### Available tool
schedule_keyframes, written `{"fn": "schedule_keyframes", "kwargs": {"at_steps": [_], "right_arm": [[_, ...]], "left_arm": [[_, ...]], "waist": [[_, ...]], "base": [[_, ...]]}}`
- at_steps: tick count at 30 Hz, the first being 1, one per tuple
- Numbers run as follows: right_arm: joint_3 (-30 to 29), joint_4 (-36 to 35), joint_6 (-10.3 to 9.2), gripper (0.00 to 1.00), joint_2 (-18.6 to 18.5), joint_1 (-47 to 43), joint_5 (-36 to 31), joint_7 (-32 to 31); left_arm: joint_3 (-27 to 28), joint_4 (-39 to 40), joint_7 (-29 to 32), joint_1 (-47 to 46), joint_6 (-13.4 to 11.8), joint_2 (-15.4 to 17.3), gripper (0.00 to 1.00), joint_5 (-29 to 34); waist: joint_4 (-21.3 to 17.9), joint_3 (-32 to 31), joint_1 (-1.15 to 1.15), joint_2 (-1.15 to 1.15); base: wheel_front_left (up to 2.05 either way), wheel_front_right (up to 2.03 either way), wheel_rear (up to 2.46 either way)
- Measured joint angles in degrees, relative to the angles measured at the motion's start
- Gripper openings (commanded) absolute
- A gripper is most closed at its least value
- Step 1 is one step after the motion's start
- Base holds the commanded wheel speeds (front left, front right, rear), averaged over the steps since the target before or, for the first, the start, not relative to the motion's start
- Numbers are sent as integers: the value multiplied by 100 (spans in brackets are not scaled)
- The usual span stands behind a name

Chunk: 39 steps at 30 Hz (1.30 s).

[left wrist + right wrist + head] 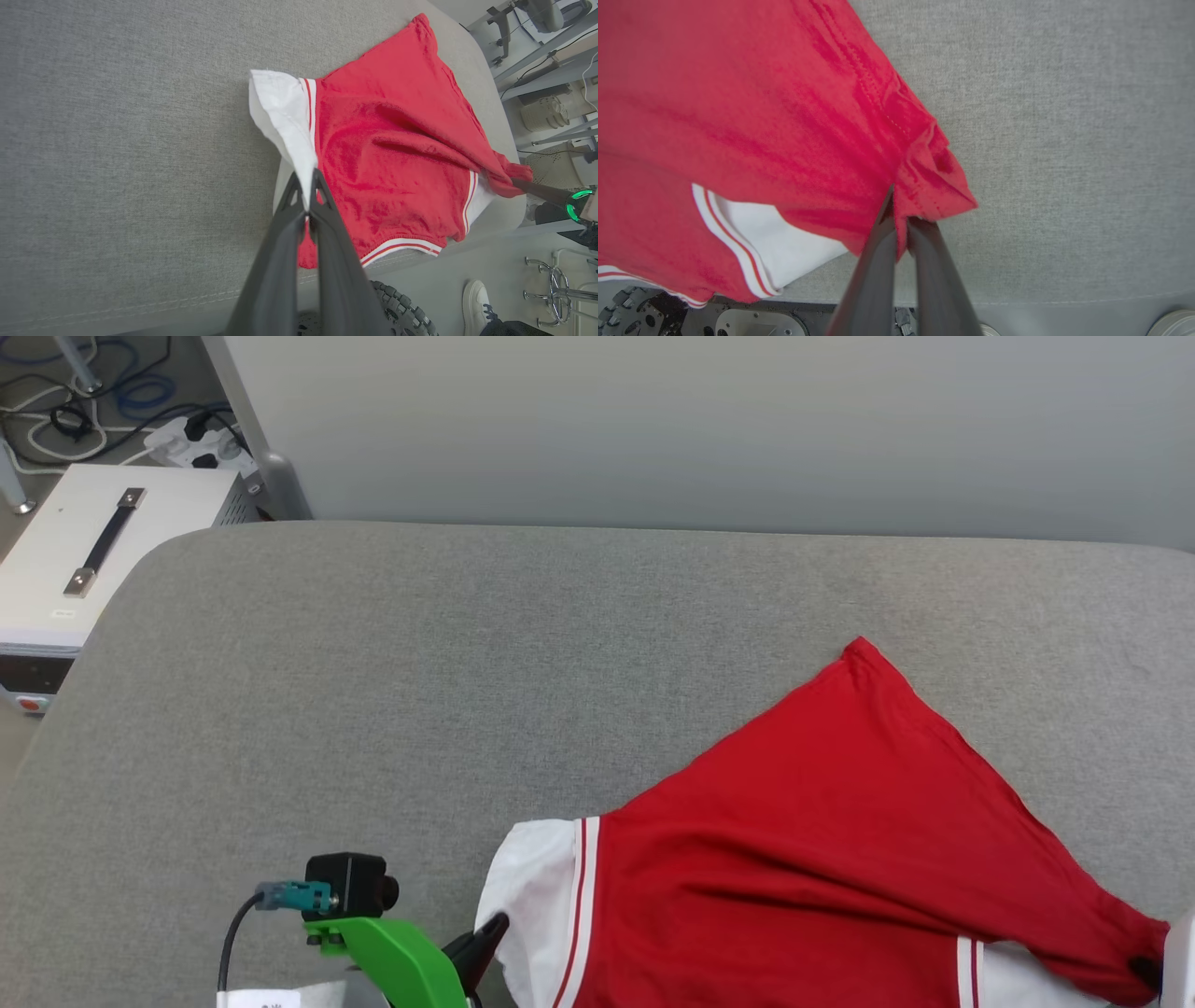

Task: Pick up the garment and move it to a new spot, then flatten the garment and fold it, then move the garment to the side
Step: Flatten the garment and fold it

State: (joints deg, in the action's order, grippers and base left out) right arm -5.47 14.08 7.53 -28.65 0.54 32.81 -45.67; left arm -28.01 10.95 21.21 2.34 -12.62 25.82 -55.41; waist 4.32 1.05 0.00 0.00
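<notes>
The garment (822, 821) is a red T-shirt with white, red-striped sleeves, and it lies back side up on the grey padded table (420, 691), at its near right part. No print is visible. My left gripper (487, 933) is shut on the white sleeve (285, 112) at the shirt's left end; the left wrist view shows its fingertips (306, 186) pinching the sleeve edge. At the table's right front, my right gripper (901, 217) is shut on a bunched red corner of the hem (934, 172). The shirt stretches between the two, and its far corner (864, 649) points away from me.
A white box with a black handle (93, 551) stands on the floor left of the table, with a power strip and cables (196, 443) behind it. A pale wall runs behind the table. Below the front edge are my base's tyre (402, 308) and a person's white shoe (476, 298).
</notes>
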Motion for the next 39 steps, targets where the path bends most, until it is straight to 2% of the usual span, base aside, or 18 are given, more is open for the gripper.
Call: {"fn": "schedule_keyframes", "kwargs": {"at_steps": [6, 10, 11, 12, 24, 33, 39], "right_arm": [[-263, -311, 0, 0, 335, -461, -181, -99], [-348, -441, 0, 0, 422, -522, -268, -168], [-359, -478, 0, 38, 427, -522, -290, -174], [-365, -530, 0, 100, 426, -522, -294, -175], [-214, -1451, 0, 100, 91, -192, -110, -602], [130, -2033, 0, 100, -162, 1022, -40, -1411], [517, -1781, 0, 100, -229, 2049, -267, -1766]], "left_arm": [[-49, -181, -181, -18, 25, -250, 0, 4], [-59, -254, -236, -55, 35, -288, 0, 5], [-59, -259, -245, -64, 36, -288, 0, 7], [-58, -259, -245, -71, 38, -287, 0, 8], [-46, 78, -200, -194, 49, -227, 0, 70], [-111, 436, -90, -438, 24, -142, 0, 259], [-156, 510, -66, -666, 36, -175, 0, 313]], "waist": [[-107, -85, 0, 0], [-108, -80, 0, 0], [-106, -78, 0, 0], [-103, -76, 0, 0], [52, 107, 0, 0], [321, 558, 0, 0], [578, 952, 0, 0]], "base": [[0, 0, 0], [0, 0, 0], [0, 0, 0], [0, 0, 0], [0, 0, 0], [0, 0, 0], [0, 0, 0]]}}
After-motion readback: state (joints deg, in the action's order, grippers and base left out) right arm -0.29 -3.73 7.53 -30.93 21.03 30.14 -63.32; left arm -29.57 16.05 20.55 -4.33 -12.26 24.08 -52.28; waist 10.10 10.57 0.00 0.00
